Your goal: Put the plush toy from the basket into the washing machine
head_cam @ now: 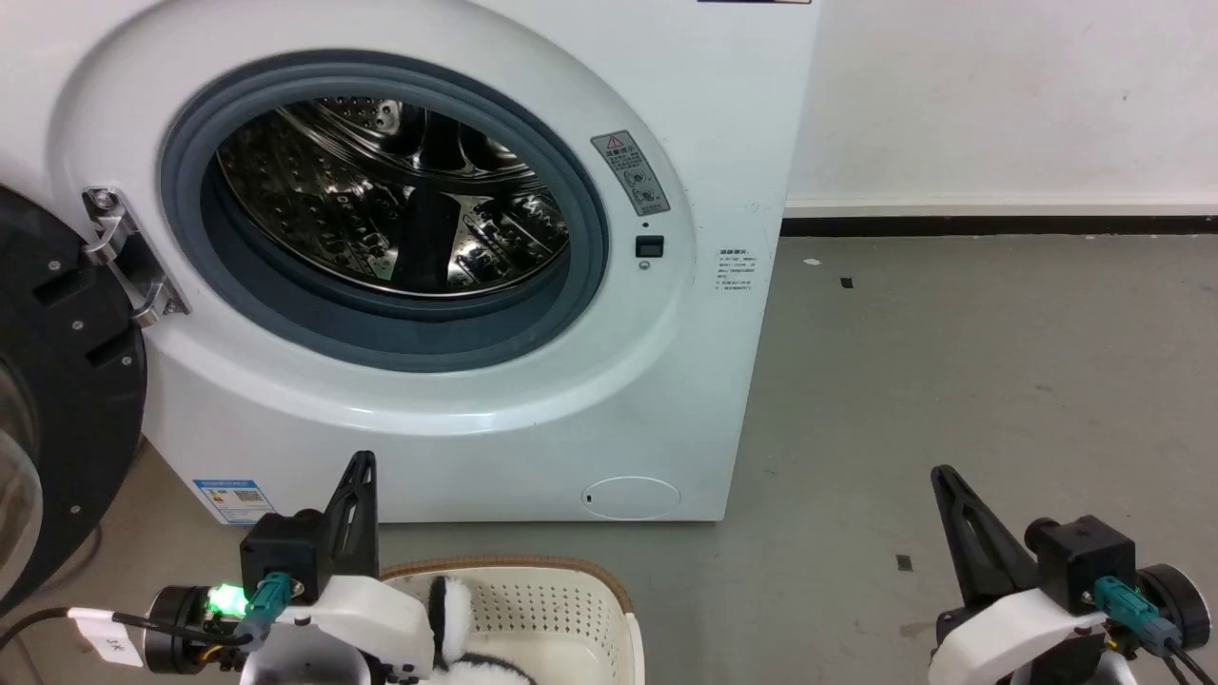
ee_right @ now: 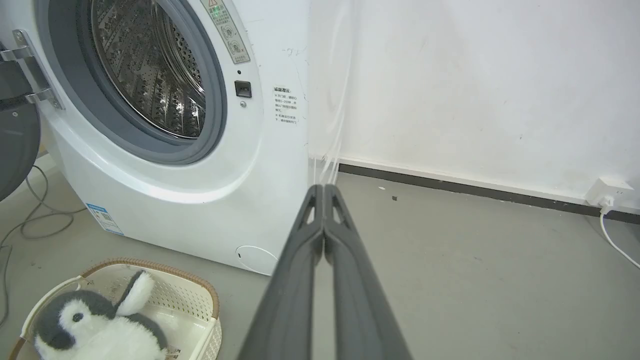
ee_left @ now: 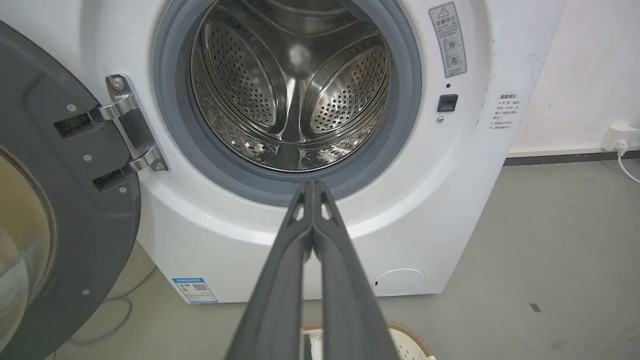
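Note:
The plush toy [ee_right: 95, 327], fluffy black and white with a small dark eye, lies in the cream basket [ee_right: 200, 305] on the floor in front of the washing machine [head_cam: 533, 419]; a bit of its fur [head_cam: 455, 618] shows in the head view. The machine's round port stands open onto the shiny steel drum [ee_left: 295, 90], its black door [ee_left: 60, 220] swung to the left. My left gripper [head_cam: 360, 468] is shut and empty above the basket's [head_cam: 571, 609] left end. My right gripper [head_cam: 944, 480] is shut and empty over bare floor to the right. In the wrist views each gripper's fingers [ee_left: 312, 187] [ee_right: 324, 192] press together.
The grey floor [head_cam: 952, 362] stretches right of the machine to a white wall with a dark baseboard [head_cam: 999, 225]. A wall socket with a white cable [ee_right: 611, 192] sits at the far right. Loose cables [ee_right: 30, 220] lie on the floor left of the machine.

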`<state>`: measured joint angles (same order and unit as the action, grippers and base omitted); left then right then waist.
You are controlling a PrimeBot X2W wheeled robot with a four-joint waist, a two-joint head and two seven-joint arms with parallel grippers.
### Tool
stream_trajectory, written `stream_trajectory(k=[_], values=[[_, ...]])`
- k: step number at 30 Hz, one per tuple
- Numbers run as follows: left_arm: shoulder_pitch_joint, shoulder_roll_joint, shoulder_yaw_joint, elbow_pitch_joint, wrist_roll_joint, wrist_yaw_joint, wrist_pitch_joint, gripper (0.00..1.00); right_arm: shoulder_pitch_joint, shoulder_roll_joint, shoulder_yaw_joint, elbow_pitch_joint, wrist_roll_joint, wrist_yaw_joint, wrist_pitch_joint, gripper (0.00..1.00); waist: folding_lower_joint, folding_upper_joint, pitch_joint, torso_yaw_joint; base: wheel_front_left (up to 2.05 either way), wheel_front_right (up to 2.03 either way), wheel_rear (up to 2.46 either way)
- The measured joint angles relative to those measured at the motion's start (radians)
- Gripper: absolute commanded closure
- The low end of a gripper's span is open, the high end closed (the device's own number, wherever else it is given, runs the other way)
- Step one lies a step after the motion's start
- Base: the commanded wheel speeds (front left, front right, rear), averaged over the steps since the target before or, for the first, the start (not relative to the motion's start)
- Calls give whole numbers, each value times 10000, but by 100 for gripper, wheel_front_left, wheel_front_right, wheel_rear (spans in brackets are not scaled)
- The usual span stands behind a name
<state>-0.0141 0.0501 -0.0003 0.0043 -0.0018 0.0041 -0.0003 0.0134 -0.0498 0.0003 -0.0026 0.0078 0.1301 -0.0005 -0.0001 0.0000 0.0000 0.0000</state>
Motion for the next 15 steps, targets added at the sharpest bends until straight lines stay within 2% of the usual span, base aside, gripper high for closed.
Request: stream_trajectory(k=[15], values=[[0, 0, -4, 0, 0, 0, 0, 100, 0, 0, -2, 0, 0, 0, 0, 100, 0, 0, 0, 0, 0, 0, 0]])
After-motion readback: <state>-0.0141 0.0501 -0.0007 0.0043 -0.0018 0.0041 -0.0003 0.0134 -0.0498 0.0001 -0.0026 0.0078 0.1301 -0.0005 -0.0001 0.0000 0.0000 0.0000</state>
